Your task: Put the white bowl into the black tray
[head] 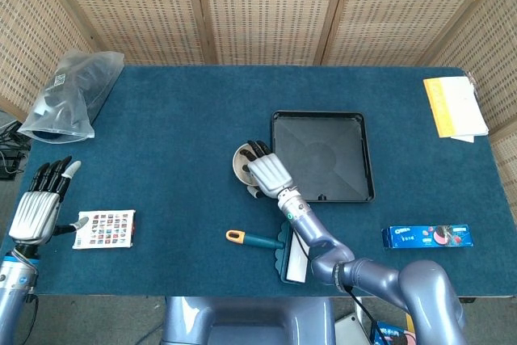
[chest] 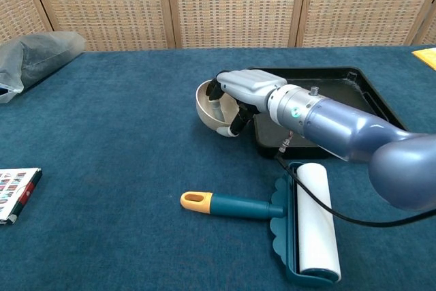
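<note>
right hand (chest: 240, 92) gripping tilted white bowl (chest: 210, 109), beside black tray (chest: 354, 86)

My right hand (chest: 242, 90) grips the white bowl (chest: 212, 107), tilted with its opening facing right, just beside the black tray (chest: 354, 80). A lint roller (chest: 272, 217) lies nearer me on the blue cloth.

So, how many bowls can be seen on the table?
1. The white bowl is tilted in the right robot hand, just left of the black tray. None seems hidden.
</note>
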Controlling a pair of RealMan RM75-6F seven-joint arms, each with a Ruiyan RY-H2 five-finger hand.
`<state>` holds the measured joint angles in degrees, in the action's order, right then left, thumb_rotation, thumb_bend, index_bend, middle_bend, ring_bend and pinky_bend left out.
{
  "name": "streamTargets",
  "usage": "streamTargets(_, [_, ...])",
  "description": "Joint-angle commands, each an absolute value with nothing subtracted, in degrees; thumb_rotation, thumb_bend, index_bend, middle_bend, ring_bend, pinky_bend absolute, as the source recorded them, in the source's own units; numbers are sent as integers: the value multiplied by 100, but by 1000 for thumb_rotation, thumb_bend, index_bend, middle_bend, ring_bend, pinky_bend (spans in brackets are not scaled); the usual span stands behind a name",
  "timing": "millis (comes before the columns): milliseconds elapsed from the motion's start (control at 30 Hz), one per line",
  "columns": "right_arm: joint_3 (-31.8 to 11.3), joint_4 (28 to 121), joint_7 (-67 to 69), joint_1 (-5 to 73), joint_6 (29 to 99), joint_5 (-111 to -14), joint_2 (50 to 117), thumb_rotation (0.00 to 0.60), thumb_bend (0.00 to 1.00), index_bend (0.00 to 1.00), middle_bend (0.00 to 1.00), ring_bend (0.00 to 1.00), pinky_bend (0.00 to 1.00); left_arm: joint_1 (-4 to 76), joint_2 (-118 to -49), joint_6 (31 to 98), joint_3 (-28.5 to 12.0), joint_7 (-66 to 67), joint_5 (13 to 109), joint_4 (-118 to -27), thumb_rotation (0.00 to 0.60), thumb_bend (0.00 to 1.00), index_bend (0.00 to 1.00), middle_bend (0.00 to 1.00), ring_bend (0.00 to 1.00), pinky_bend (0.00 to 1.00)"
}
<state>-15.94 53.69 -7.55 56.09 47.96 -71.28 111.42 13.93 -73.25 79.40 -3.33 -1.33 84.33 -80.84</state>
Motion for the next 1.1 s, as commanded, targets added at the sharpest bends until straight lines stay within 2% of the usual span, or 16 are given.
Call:
streamTargets(33, [-1593,5363,-755,5609,4802,-7130,11144,600,527,716,265,7,111,1391,-7321,7942,-340,-137,8429,-8089,600,63,0,0,0,0])
streamTargets(633, [-1676,5550,-1081,5650,5062,-7198,10983,600,529,718,260,13,111,1385,-7317,7939,-359,-140,8441,-8096,600,62,0,0,0,0])
streamTargets(1100, [-1754,6073,-1890,5430,5236,-6926,10127,600,513,726,259,16,112,1374,-7302,7985,-356,-112,8501,-8133,600,63,0,0,0,0])
